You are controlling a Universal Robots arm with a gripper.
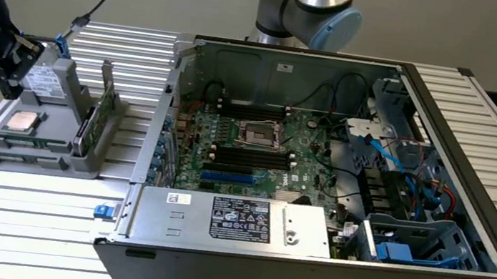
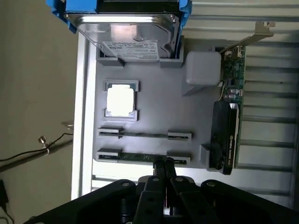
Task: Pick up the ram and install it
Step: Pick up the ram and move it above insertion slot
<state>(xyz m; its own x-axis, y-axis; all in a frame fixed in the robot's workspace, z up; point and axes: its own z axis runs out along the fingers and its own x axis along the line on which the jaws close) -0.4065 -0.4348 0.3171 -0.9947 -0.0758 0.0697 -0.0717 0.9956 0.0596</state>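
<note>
Wrist view puts the ram (image 2: 138, 157) on edge in the nearest slot of the grey holder (image 2: 154, 107), right at the tips of your gripper (image 2: 164, 163), whose fingers are pressed together. Lower it like that and the tips would likely strike the board's top edge instead of straddling it. That could tilt the board or nudge it toward the tall green card (image 2: 229, 135) beside the hand.

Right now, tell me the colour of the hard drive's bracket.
Blue; the bracket shows best in the wrist view.
</note>
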